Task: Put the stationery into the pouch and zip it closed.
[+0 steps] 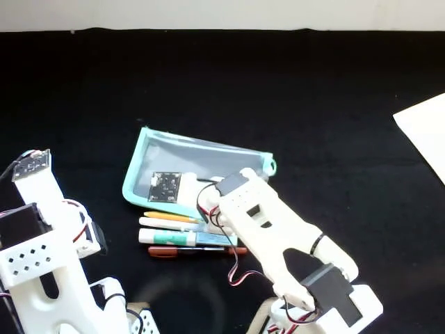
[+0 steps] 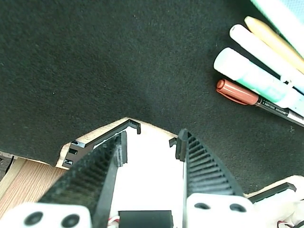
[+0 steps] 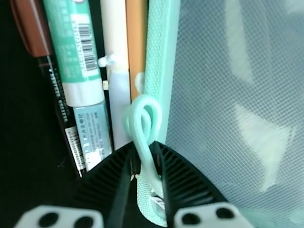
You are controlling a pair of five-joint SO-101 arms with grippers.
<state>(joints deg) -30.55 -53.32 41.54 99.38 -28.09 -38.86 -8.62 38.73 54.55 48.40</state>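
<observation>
A teal mesh pouch (image 1: 188,163) lies flat on the black mat. Beside its near edge lie an orange pencil (image 1: 170,216), a white pen (image 1: 167,224), a teal marker (image 1: 184,238) and a brown pen (image 1: 188,251). My right gripper (image 3: 145,164) is shut on the pouch's teal zipper pull (image 3: 142,118), at the seam next to the orange pencil (image 3: 136,42) and white pen (image 3: 114,47). My left gripper (image 2: 152,142) hangs open and empty near the mat's front edge, well short of the brown pen (image 2: 237,92) and teal marker (image 2: 256,78).
A white sheet (image 1: 427,132) lies at the mat's right edge. Bare wood (image 2: 23,185) shows past the mat's front edge under the left arm (image 1: 42,243). The right arm (image 1: 278,236) covers the pouch's near right corner.
</observation>
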